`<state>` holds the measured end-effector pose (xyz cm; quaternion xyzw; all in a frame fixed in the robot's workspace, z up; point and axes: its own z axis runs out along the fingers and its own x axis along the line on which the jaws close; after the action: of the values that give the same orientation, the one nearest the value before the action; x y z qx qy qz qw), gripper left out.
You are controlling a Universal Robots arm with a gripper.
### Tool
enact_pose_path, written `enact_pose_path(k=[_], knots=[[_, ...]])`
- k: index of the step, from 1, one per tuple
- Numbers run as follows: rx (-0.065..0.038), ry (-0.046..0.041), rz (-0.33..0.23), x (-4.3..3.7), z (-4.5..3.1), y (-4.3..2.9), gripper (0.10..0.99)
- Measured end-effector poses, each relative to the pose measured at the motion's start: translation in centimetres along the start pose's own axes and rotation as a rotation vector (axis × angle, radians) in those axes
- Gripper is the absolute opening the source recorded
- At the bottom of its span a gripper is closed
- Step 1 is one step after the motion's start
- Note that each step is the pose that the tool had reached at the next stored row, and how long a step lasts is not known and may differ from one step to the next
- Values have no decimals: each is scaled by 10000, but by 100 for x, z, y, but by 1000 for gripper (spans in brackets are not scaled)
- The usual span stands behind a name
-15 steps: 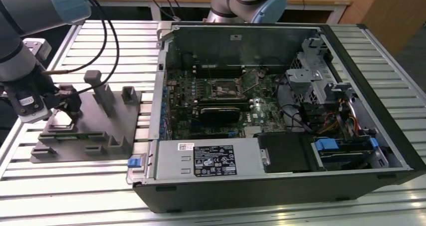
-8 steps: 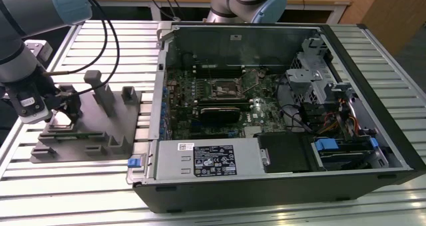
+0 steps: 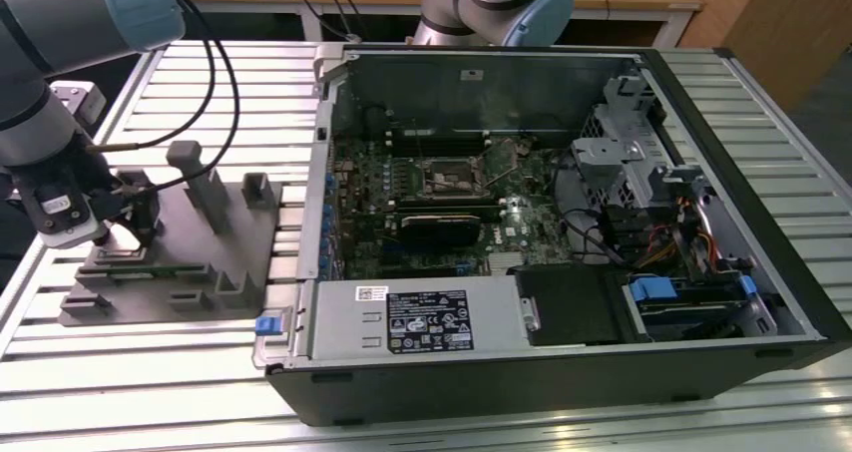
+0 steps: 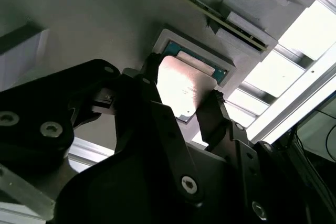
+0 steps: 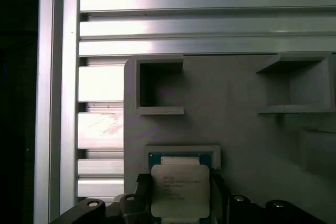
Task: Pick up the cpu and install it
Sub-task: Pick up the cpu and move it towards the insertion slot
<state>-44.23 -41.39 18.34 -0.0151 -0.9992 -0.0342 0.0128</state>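
The cpu (image 5: 180, 190), a small square chip with a pale silver top on a green board, is lying flat in a shallow square pocket of the grey tray (image 5: 236, 129).

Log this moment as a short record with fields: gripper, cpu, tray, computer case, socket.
gripper: gripper down at the cpu, low over the grey tray
cpu: cpu lies flat, metal top up, in a square recess of the tray; not yet in the computer
tray: grey tray rests on the slatted metal table, at the exterior view's left; two pockets near the cpu hold nothing
computer case: computer case open, lying on its side, on the exterior view's right of the tray
socket: socket, a square frame on the board inside the case, far from the gripper
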Motion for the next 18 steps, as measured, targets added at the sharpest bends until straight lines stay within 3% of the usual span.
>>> enact_pose_path(k=[13, 14, 15, 18], knots=[[-2, -4, 2, -5, 1, 6, 553], [-1, -11, 2, -5, 1, 6, 553], [-2, -32, 1, -4, 0, 7, 616], [-2, -88, -3, 0, -14, 8, 616]])
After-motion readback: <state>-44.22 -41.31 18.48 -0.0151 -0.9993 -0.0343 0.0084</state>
